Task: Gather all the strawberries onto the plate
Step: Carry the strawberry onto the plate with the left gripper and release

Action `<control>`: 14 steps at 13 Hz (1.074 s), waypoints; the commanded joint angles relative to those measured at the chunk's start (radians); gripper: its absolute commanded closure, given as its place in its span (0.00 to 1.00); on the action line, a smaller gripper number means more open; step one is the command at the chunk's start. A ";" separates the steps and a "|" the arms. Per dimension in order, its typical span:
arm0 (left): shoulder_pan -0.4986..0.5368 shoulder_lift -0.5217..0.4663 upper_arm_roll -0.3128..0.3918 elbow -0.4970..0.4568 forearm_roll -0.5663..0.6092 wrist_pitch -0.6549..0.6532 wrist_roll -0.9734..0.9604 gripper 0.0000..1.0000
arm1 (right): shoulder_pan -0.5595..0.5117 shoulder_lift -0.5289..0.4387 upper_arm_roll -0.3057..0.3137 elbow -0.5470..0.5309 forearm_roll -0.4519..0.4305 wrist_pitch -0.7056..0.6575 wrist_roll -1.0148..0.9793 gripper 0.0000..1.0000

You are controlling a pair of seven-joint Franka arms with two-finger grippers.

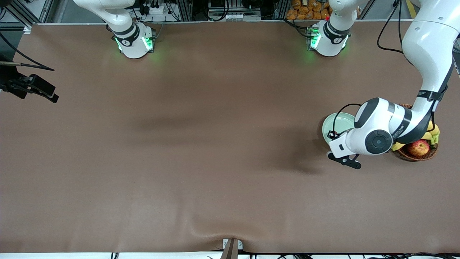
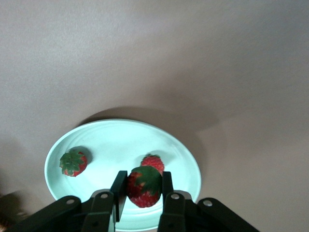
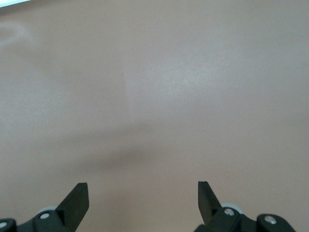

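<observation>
You see the brown desk [image 1: 201, 144] almost bare; everything stands near its edge at the left arm's end. The left arm [image 1: 427, 54] bends down from its base and hangs over the plate [image 1: 336, 120], a pale mint-green one. Just beside the plate, closer to that same edge of the desk, stands the wicker basket [image 1: 418, 156] with an apple [image 1: 418, 147] and a banana [image 1: 432, 135] inside.

The left gripper [image 2: 144, 191] is over the plate, and its fingers are closed on a strawberry [image 2: 144, 186], the green top turned up between them. You can see in the left wrist view that this held strawberry is above the plate's inner surface; whether it touches the plate I cannot tell. Two other strawberries lie in the plate: one [image 2: 153, 162] just beside the held berry, one [image 2: 73, 163] apart from them, near the rim.

The right gripper [image 3: 143, 203] waits over bare desk with its fingers wide apart, holding nothing.
</observation>
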 commanded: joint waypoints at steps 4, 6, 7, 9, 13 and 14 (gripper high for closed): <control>0.024 0.027 -0.013 -0.029 0.107 0.043 -0.006 0.36 | 0.014 -0.021 -0.002 -0.022 -0.006 0.001 -0.009 0.00; 0.024 0.018 -0.013 -0.019 0.107 0.043 0.009 0.00 | 0.014 -0.021 -0.002 -0.022 -0.006 0.001 -0.009 0.00; 0.024 0.017 -0.014 -0.012 0.103 0.041 0.012 0.00 | 0.016 -0.021 -0.002 -0.022 -0.006 0.000 -0.009 0.00; 0.027 0.007 -0.016 0.052 0.074 0.037 0.015 0.00 | 0.016 -0.021 -0.002 -0.022 -0.006 0.000 -0.009 0.00; 0.030 -0.057 -0.020 0.158 0.032 0.023 0.014 0.00 | 0.017 -0.021 -0.002 -0.022 -0.006 0.003 -0.009 0.00; 0.030 -0.086 -0.020 0.171 0.030 0.023 0.014 0.00 | 0.016 -0.021 -0.002 -0.022 -0.006 0.003 -0.009 0.00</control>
